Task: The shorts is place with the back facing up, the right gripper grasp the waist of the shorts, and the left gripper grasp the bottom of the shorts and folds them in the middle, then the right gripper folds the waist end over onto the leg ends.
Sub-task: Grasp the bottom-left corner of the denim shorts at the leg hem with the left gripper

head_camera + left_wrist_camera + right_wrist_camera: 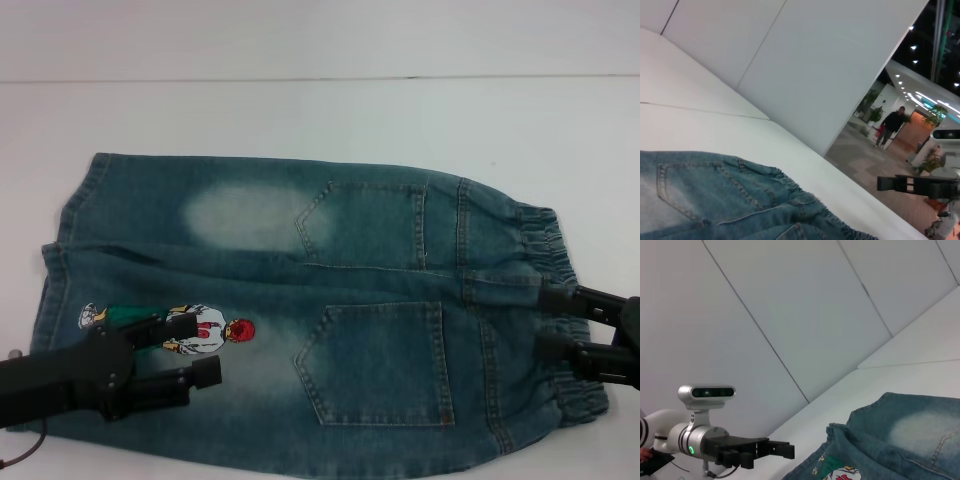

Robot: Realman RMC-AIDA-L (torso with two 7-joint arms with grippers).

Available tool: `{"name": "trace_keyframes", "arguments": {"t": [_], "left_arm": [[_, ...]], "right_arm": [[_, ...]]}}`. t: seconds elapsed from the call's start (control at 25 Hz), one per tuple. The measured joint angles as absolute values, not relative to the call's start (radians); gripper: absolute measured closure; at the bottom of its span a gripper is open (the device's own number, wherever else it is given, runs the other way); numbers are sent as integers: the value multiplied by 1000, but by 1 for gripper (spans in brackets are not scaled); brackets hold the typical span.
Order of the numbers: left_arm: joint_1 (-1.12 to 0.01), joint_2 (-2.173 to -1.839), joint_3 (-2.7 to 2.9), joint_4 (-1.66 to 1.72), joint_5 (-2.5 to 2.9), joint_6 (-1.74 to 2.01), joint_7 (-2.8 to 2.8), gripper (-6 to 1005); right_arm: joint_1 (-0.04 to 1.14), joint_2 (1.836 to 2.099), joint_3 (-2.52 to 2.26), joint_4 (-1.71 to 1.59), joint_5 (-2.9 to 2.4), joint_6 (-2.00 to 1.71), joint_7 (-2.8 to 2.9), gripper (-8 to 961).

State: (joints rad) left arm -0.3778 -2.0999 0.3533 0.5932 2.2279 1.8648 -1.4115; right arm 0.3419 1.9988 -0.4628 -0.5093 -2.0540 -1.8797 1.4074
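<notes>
The shorts point(310, 310) lie lengthwise, 9 to 3 o'clock: my open left tool point(205, 350) hovers over the legs, my open right tool point(552, 320) at the waist point(555, 250).

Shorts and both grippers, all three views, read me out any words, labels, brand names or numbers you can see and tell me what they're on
There is no text to read in any view.
shorts: only an embroidered cartoon figure, no letters visible.
left gripper: no readable marking.
right gripper: no readable marking.
</notes>
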Motion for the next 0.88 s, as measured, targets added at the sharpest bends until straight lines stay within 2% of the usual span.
{"name": "trace_keyframes", "arguments": {"t": [0.2,0.52,0.88], "left_arm": [[-380,-2094,363,617,2262,1852,-1456,97],[-387,-2058,358,702,2335,1885,-1577,97],[-394,-2035,333,743,2381,1870,-1648,98]], "right_arm": [[339,2002,-452,-509,-2054,-1881,1410,37],[335,2006,-443,-508,-2054,-1881,1411,37],[334,2008,-441,-506,-2054,-1881,1410,38]]}}
